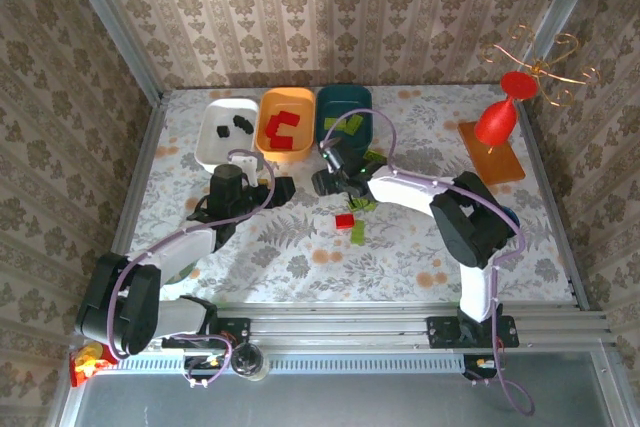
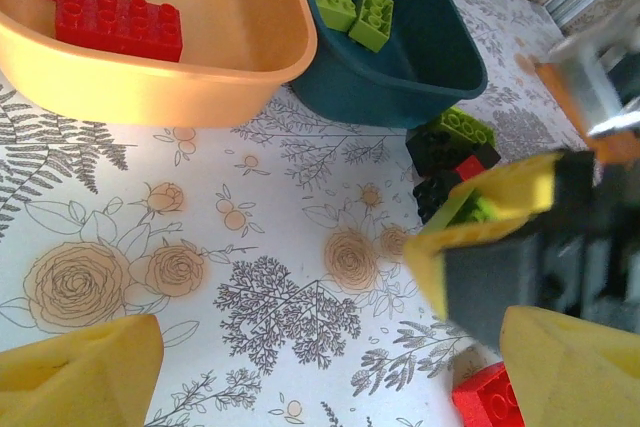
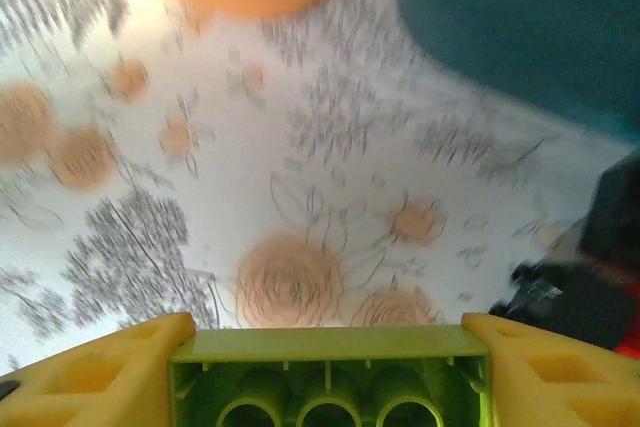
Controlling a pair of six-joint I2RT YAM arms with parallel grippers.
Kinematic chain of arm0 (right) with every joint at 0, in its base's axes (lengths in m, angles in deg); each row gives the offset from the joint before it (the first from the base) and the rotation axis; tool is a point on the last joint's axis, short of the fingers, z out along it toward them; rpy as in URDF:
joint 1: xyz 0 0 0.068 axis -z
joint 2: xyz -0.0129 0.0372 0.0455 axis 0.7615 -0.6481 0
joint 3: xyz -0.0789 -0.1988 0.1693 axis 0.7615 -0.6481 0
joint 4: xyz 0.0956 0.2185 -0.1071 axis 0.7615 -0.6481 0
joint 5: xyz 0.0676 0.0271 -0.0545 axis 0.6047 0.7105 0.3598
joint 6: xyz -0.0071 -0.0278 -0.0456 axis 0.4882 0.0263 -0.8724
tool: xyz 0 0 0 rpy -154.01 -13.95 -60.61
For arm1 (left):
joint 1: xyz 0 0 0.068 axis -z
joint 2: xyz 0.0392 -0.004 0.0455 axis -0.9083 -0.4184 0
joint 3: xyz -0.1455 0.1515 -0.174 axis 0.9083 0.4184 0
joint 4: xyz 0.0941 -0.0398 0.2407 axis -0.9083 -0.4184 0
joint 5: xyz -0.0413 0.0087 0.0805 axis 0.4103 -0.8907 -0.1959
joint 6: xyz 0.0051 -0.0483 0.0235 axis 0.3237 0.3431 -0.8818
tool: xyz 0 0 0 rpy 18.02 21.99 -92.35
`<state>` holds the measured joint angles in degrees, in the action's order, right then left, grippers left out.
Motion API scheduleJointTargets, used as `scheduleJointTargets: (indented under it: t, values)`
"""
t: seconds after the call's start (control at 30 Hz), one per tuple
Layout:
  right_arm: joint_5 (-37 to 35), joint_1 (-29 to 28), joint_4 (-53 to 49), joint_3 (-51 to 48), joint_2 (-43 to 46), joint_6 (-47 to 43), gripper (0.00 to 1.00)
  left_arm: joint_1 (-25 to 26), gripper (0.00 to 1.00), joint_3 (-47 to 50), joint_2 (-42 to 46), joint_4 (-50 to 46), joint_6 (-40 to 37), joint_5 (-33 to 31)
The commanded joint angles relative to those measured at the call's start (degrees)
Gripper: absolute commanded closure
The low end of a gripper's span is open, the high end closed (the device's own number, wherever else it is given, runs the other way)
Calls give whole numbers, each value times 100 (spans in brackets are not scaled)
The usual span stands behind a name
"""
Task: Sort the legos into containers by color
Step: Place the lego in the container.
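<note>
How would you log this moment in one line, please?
left end effector: open, empty | right end effector: shut on lime green brick | dark teal tray: green bricks inside | table: red brick loose

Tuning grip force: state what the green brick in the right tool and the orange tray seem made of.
Green brick: likely hard moulded plastic, smooth and slightly glossy; its hollow underside shows round tubes. Orange tray: probably thin plastic with a smooth satin finish; even colour, soft sheen on its rounded lip.

Damask wallpaper walls [image 1: 330, 7]; floral tablecloth [image 1: 300, 257]; aluminium rails [image 1: 350, 322].
</note>
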<state>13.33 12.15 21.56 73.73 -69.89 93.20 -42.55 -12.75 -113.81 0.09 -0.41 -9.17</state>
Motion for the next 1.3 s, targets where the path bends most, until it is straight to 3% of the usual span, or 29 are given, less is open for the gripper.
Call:
scheduleJointTargets:
  t: [0.0, 0.2, 0.4, 0.6, 0.73, 0.87, 1.07, 1.27]
  values:
    - [94, 362, 413, 330, 267, 2, 44, -23, 11, 22, 51, 196, 168, 168]
    - [243, 951, 449, 1106, -310, 274, 43, 47, 12, 1, 62, 203, 176, 186]
    - [193, 1383, 108, 2865, -1673, 466, 43, 167, 12, -26, 42, 203, 175, 173]
    - [321, 1615, -782, 5281, -3158, 524, 34, 307, 12, -94, 35, 168, 91, 125]
    - [633, 1645, -1210, 6086, -3312, 419, 26, 500, 12, -148, -15, 116, 17, 89]
    - [901, 1629, -1023, 5230, -2479, 248, 20, 541, 12, -213, -113, 80, -50, 122]
    - [991, 1573, 95, 1803, -284, 77, 17, 658, 12, -343, -294, 75, -238, 296]
    - [720, 1536, 250, -1075, 1577, 222, 16, 1016, 12, -678, -659, -222, -679, 310]
